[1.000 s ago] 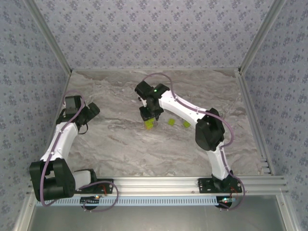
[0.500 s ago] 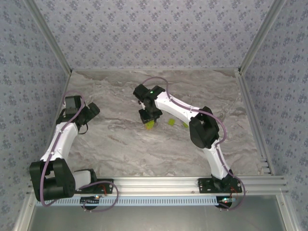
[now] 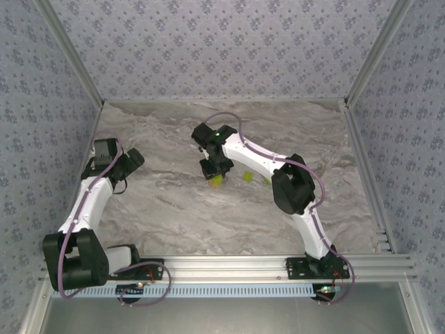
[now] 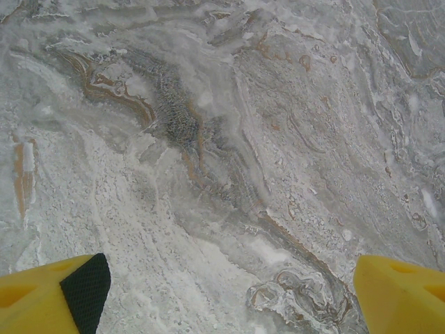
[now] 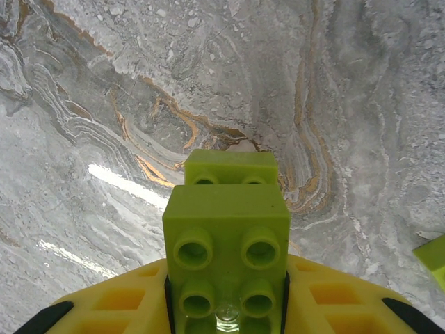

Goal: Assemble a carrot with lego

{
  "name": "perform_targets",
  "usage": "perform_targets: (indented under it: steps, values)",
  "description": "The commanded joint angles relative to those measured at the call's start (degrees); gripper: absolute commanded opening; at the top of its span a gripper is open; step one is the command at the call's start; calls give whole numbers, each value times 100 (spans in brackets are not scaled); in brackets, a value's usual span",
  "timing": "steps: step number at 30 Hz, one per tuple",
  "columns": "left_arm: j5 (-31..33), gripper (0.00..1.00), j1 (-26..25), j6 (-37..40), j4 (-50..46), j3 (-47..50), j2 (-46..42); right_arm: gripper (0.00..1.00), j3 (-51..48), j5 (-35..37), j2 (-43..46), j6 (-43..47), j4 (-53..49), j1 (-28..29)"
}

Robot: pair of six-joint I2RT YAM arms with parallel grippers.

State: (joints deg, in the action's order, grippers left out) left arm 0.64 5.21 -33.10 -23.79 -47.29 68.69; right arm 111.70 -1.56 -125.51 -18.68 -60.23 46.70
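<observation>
My right gripper (image 5: 227, 296) is shut on a lime-green lego brick (image 5: 227, 243), studs facing the camera. A second lime-green brick (image 5: 231, 167) lies just beyond it against the marbled table; I cannot tell whether the two are joined. From above, the right gripper (image 3: 215, 169) sits mid-table with lime green (image 3: 218, 181) showing at its tip. Two loose lime-green bricks (image 3: 246, 177) (image 3: 268, 180) lie to its right. My left gripper (image 4: 229, 299) is open over bare table, far left (image 3: 132, 160). The carrot is out of view.
Another lime-green brick (image 5: 434, 254) peeks in at the right edge of the right wrist view. Patterned walls enclose the marbled table (image 3: 174, 216) on three sides. An aluminium rail (image 3: 229, 264) runs along the near edge.
The right gripper has moved slightly down with its brick, and the right arm's elbow has drawn inward. The left arm has not moved.
</observation>
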Motion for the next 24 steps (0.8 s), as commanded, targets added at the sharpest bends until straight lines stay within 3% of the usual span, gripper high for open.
perform_targets:
  steps: [1,24]
  values:
    - [-73,92,15,-38,109,-22,-114,38,167,-107,-165,-44,-123,64]
    - [-64,92,12,-31,121,-17,-91,39,539,172,-561,450,-340,164]
